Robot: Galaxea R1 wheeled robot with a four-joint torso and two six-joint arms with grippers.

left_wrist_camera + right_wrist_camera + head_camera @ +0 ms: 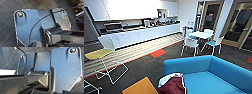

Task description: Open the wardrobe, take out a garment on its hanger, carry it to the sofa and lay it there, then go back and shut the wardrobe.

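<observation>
The bright blue sofa [209, 72] takes up the lower right of the head view, with its curved backrest running to the right. The garment [172, 85], dark red with a white sleeve, is bunched at the sofa's near left end, at the lower edge of the view. I cannot tell whether it rests on the sofa or hangs in front of it. Its hanger is hidden. In both wrist views my own dark plate and jointed bar hang over dark carpet [7, 15], and I cannot make out either gripper's state.
An orange carpet tile lies just left of the garment. A yellow wire-frame stool [99, 54] stands at the left. White chairs with teal seats surround a white table [201, 35] beyond the sofa. A white kitchen counter [141, 33] lines the far wall.
</observation>
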